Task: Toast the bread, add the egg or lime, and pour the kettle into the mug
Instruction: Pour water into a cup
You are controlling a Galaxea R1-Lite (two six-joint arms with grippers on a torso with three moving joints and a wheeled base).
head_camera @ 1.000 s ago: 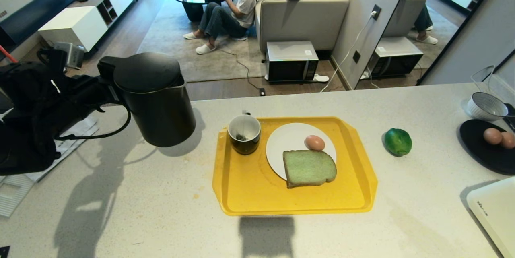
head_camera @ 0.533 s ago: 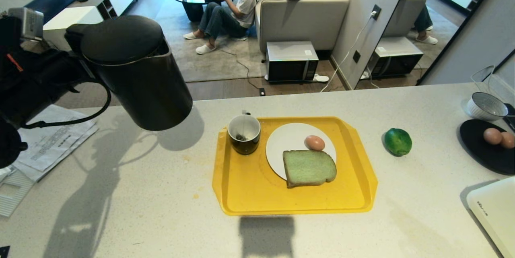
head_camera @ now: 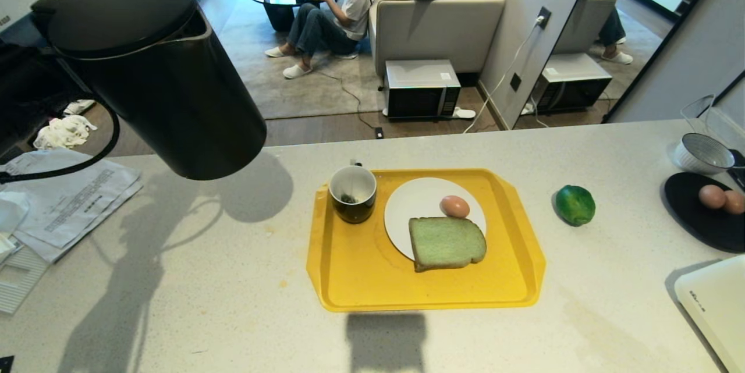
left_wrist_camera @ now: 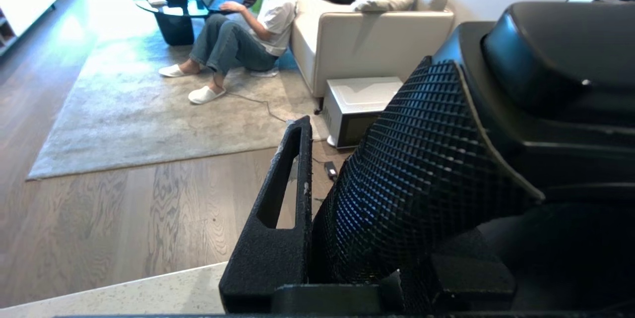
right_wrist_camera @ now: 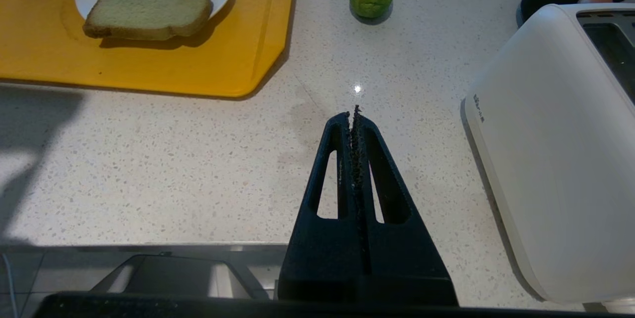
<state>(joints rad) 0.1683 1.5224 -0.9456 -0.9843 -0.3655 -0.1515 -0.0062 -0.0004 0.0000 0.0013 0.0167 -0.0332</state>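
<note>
Half-hidden left hand (left_wrist_camera: 317, 209) clamped on lifted kettle (head_camera: 157, 76); right hand (right_wrist_camera: 355, 112) together.

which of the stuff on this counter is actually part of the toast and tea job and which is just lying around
Part of the job:
bread and egg on the white plate
lime
mug on the yellow tray
kettle, gripped by the left hand
white toaster

Lying about:
papers
striped bowl
dark plate of spare eggs
</note>
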